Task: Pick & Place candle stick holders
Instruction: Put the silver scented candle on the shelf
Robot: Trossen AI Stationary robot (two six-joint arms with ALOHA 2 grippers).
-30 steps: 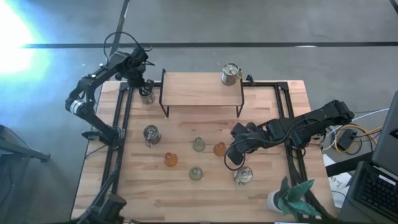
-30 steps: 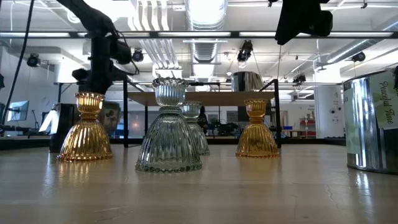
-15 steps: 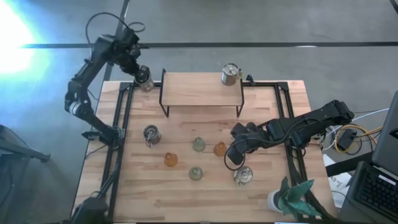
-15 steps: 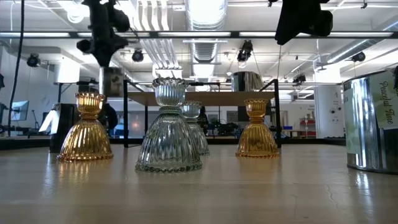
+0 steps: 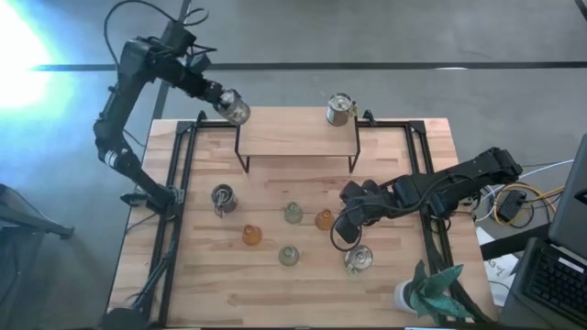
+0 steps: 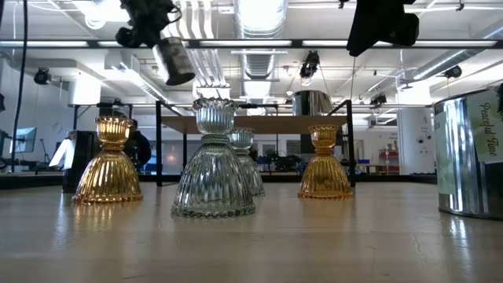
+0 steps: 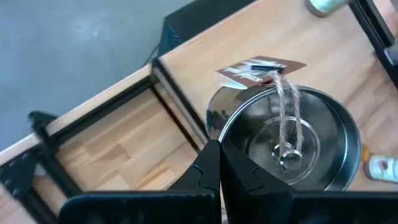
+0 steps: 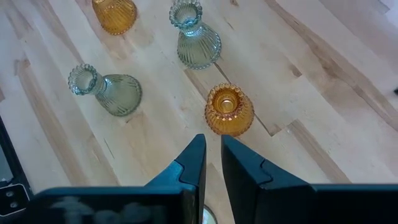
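My left gripper (image 5: pixel 218 97) is shut on a silvery can-like holder (image 5: pixel 235 109), held high over the left end of the wooden shelf (image 5: pixel 298 136); the holder also shows in the low view (image 6: pixel 174 60). A second silvery holder (image 5: pixel 339 108) stands on the shelf's right end, a third (image 5: pixel 223 197) stands on the table at the left, and another (image 5: pixel 359 259) stands at the near right. Two amber glass holders (image 5: pixel 251 236) (image 5: pixel 324 219) and two pale green ones (image 5: pixel 293 213) (image 5: pixel 289 256) stand mid-table. My right gripper (image 5: pixel 343 231) hovers almost shut and empty, just near the right amber holder (image 8: pixel 229 109). My left gripper pinches the holder's rim and wall (image 7: pixel 217 127) between its two fingers on the side nearest the wrist; which finger is inside, the gripper hides. The holder is lifted clear of table and shelf and hangs tilted (image 6: pixel 174 60), with a twine-tied tag (image 7: pixel 258 68) across its top.
A black metal frame (image 5: pixel 180 174) runs along the table's left and right sides. A white pot with teal leaves (image 5: pixel 417 295) stands at the near right corner. A laptop and cables lie off the right edge.
My left gripper has risen from the table's far left corner with the silvery holder and swung right toward the shelf's left end. The holder is lifted clear, higher than before, and has tipped from upright to tilted.
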